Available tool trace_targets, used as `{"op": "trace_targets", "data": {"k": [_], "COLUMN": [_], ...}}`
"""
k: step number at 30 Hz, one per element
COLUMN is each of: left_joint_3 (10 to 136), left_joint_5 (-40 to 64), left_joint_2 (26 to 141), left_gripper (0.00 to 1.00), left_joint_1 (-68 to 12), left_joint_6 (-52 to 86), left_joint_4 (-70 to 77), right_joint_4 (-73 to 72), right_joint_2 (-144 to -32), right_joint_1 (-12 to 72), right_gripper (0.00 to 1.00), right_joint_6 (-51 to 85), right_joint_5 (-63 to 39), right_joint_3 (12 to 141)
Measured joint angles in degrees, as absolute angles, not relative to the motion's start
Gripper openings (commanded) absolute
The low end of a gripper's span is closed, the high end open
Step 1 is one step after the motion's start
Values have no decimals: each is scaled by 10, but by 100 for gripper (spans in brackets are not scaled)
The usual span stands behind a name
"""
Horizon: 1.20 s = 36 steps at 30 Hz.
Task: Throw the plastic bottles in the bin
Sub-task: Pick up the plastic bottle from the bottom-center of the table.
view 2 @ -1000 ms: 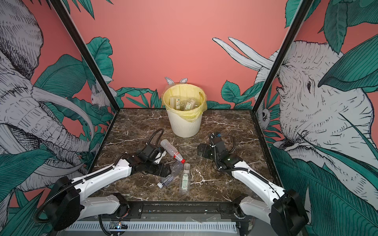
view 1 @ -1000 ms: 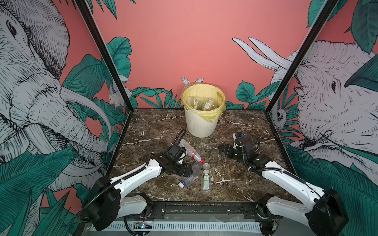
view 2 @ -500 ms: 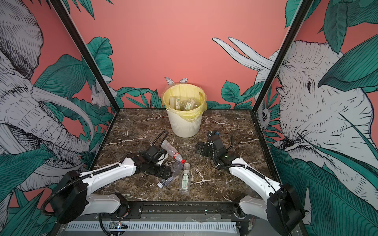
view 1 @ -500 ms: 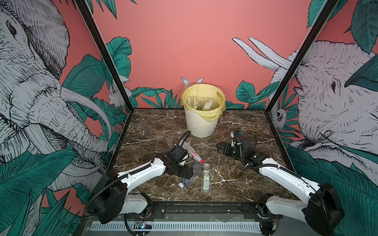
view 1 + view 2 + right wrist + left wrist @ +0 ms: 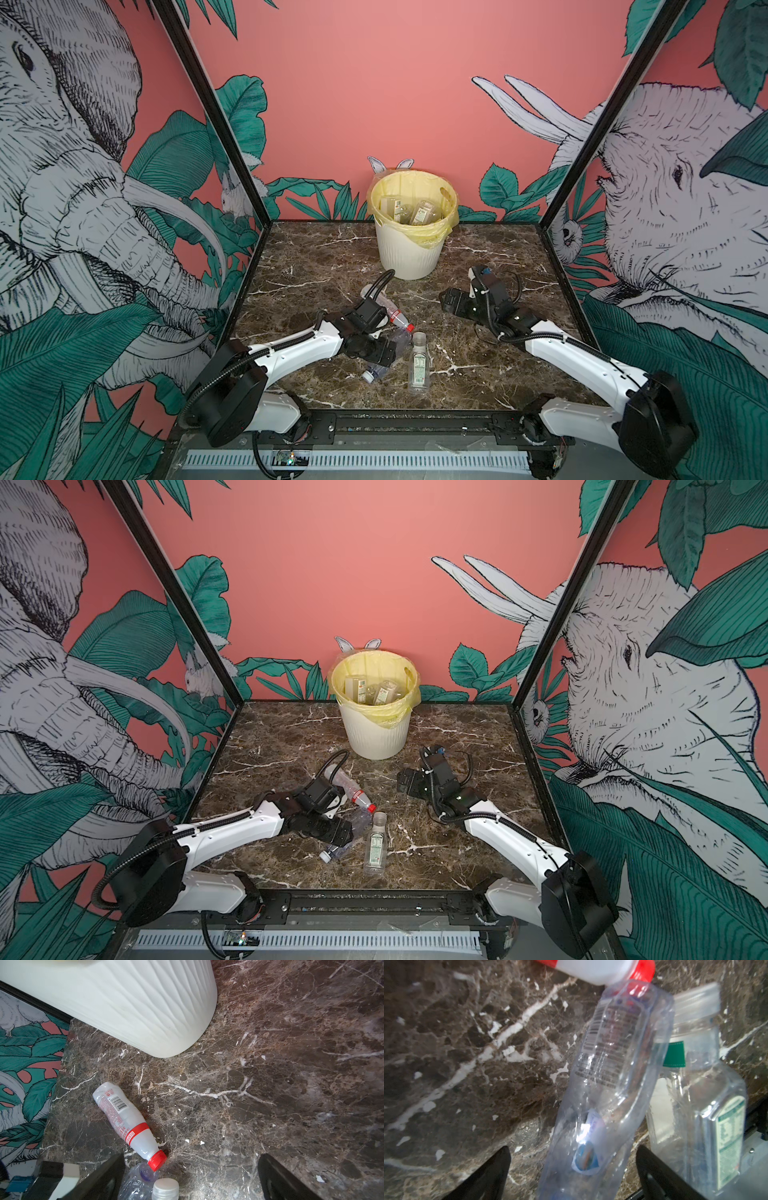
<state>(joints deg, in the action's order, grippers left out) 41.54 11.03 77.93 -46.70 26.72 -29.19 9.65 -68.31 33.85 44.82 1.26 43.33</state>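
Three plastic bottles lie together at the table's front middle. A crumpled clear one with a blue label (image 5: 608, 1076) (image 5: 376, 370) lies between the fingers of my left gripper (image 5: 573, 1149) (image 5: 390, 353), which is open with gaps on both sides. Touching it are a red-capped bottle (image 5: 392, 316) (image 5: 124, 1120) and a white-capped bottle with a green-white label (image 5: 419, 365) (image 5: 695, 1105). My right gripper (image 5: 192, 1157) (image 5: 445, 301) hovers open and empty over bare table, right of the red-capped bottle. The cream ribbed bin (image 5: 409, 249) (image 5: 376, 733) stands at the back middle and holds several bottles (image 5: 419, 214).
Painted side walls with black frame posts (image 5: 216, 112) (image 5: 582, 137) close in the dark marble table (image 5: 316, 266) on the left, right and back. A black rail (image 5: 395, 419) runs along the front edge. The bin's wall (image 5: 135, 1001) is close to my right gripper.
My left gripper has sunk a little lower around the crumpled bottle and its jaws have narrowed slightly. My right gripper has drifted a little to the left, toward the bottles.
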Motion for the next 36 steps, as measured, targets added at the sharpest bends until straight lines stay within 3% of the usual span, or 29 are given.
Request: {"op": "trace_targets", "data": {"k": [13,26,36], "left_joint_3": [415,413,382], "left_joint_5": [82,67,71], "left_joint_2": [807,808,757], "left_gripper": [86,60,54], "left_joint_1": [-487,-491,-491], "left_joint_6": [270,269,263], "left_joint_4": [-288,-275,-268], "right_joint_4": [93,92,92], "right_joint_2": [-683,-683,-683], "right_joint_1": [338,338,337], "right_gripper": [99,99,99], "right_joint_6": [448,450,451], "right_joint_5": [13,13,15], "right_joint_3": [433,433,433]}}
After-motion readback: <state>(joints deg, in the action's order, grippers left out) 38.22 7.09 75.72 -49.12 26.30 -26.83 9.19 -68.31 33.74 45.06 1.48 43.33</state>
